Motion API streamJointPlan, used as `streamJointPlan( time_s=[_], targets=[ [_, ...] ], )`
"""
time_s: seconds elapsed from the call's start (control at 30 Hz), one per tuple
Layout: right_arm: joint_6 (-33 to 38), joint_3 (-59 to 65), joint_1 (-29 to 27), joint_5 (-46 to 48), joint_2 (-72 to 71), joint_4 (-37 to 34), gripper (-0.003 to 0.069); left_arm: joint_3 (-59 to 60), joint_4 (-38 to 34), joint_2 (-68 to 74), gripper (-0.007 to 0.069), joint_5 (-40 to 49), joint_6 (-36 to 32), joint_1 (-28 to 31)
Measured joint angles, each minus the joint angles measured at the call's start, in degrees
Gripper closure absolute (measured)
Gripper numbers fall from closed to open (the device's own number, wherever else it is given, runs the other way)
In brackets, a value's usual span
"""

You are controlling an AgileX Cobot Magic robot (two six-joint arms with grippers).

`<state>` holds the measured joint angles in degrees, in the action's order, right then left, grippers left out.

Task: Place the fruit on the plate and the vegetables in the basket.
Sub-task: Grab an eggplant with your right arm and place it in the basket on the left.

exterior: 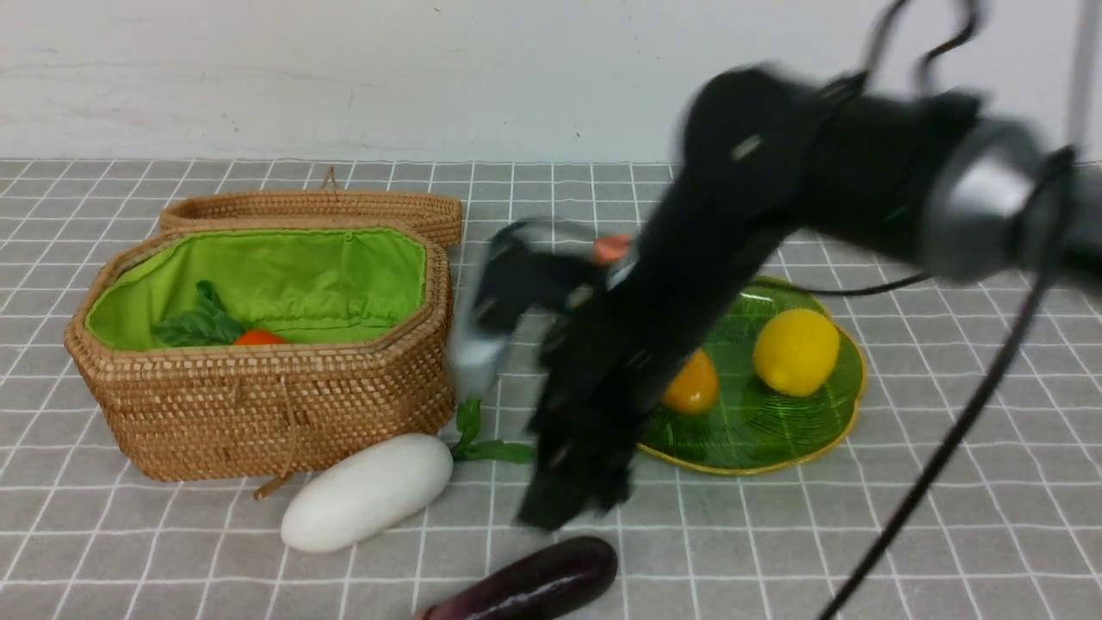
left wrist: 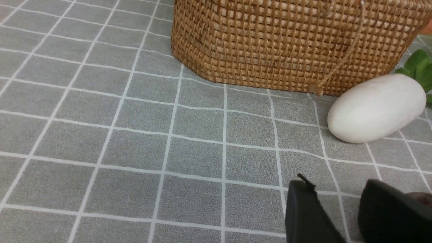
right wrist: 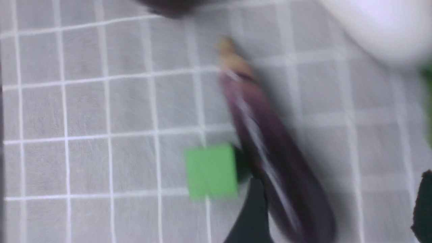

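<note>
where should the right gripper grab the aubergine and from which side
Probably mid-body on the aubergine, from above, jaws across its narrow width: it lies flat on the cloth, long and slim, and tapers toward one end.

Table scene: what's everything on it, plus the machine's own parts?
basket: one, tan woven, green-lined, left
lid: one, tan, behind basket
carrot: one, orange, inside basket
white vegetable: one, white, before basket
aubergine: one, dark purple, nearest edge
plate: one, green glass, right
lemon: one, yellow, on plate
mango-like fruit: one, orange-yellow, on plate
green cube: one, green, beside aubergine
tablecloth: one, grey checked, underneath
right arm: one, black, jaws open over aubergine
left fingers: two, black, apart, near white vegetable
</note>
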<state>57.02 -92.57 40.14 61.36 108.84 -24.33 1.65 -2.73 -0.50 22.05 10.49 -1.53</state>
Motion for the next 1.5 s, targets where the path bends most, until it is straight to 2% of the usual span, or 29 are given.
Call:
streamJointPlan(
  time_s=[0.07,0.1,0.27,0.47,0.53,0.6,0.67,0.7,0.73,0.9,1.03,1.27,1.5],
  targets=[
    [0.4,0.0,2.9,-2.6,1.1,2.4,0.0083,0.0,0.0,0.0,0.0386,0.0,0.0,0.0],
    [0.7,0.0,6.1,-5.3,2.5,5.5,0.0085,0.0,0.0,0.0,0.0386,0.0,0.0,0.0],
    [0.7,0.1,11.7,-10.3,6.2,8.9,0.0088,0.0,0.0,0.0,0.0386,0.0,0.0,0.0],
    [0.7,0.1,12.5,-10.9,11.1,9.0,0.0096,0.0,0.0,0.0,0.0386,0.0,0.0,0.0],
    [0.7,0.1,12.4,-11.0,12.6,9.8,0.0123,0.0,0.0,0.0,0.0386,0.0,0.0,0.0],
    [0.7,0.1,12.4,-11.0,13.6,10.5,0.0185,0.0,0.0,0.0,0.0386,0.0,0.0,0.0],
    [0.6,0.1,12.4,-11.0,13.9,11.1,0.0291,0.0,0.0,0.0,0.0386,0.0,0.0,0.0],
    [0.6,0.1,12.4,-11.0,13.9,11.3,0.0304,0.0,0.0,0.0,0.0386,0.0,0.0,0.0],
    [0.2,0.1,12.4,-11.0,13.9,11.6,0.0389,0.0,0.0,0.0,0.0386,0.0,0.0,0.0],
    [-1.1,-0.1,12.4,-10.5,12.4,12.7,0.0381,0.0,0.0,0.0,0.0386,0.0,0.0,0.0],
    [-1.6,-2.7,11.1,-5.5,9.8,12.6,0.0381,0.0,0.0,0.0,0.0386,0.0,0.0,0.0],
    [-4.2,-8.2,6.7,-2.8,5.6,7.5,0.0381,0.0,0.0,0.0,0.0386,0.0,0.0,0.0],
    [-9.0,-12.9,1.6,-9.9,5.0,-5.9,0.0381,0.0,0.0,0.0,0.0386,0.0,0.0,0.0]
  ],
)
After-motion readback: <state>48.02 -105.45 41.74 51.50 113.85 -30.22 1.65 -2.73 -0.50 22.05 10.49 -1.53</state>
